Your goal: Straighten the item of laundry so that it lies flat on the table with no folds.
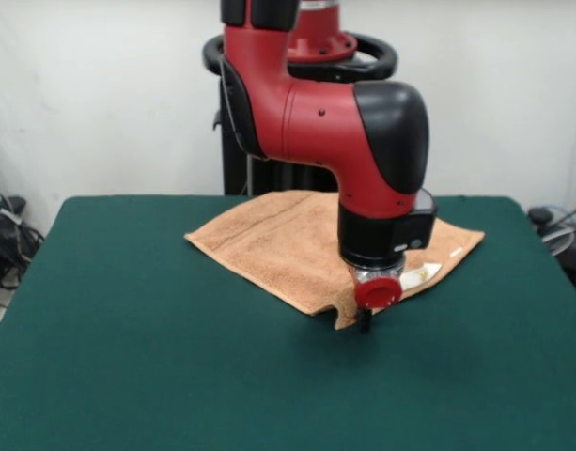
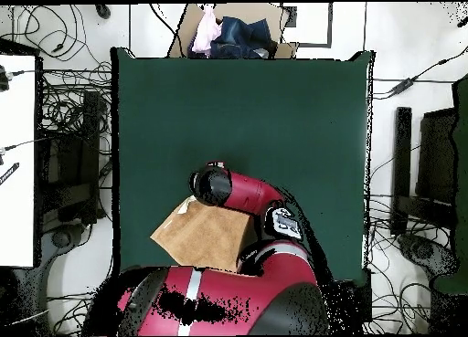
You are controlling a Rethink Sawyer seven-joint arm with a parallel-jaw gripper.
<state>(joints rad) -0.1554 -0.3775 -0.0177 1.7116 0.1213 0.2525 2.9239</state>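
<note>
The peach-orange towel (image 1: 278, 240) lies on the far middle of the green table (image 1: 128, 348), close to the robot's pedestal. Its near right part looks folded or lifted, and a pale label (image 1: 424, 274) shows there. My gripper (image 1: 365, 321) points down at the towel's near corner, well above the table. Whether it holds the cloth cannot be told. In the overhead view the towel (image 2: 201, 237) lies near the table's (image 2: 274, 105) bottom edge. The arm's wrist (image 2: 212, 185) hides the gripper and the towel's upper corner.
A cardboard box of clothes (image 2: 228, 32) stands beyond the table's far edge in the overhead view. Cables (image 2: 64, 105) and equipment lie along both sides of the table. The arm's bulk (image 2: 228, 301) covers the table's edge nearest the base.
</note>
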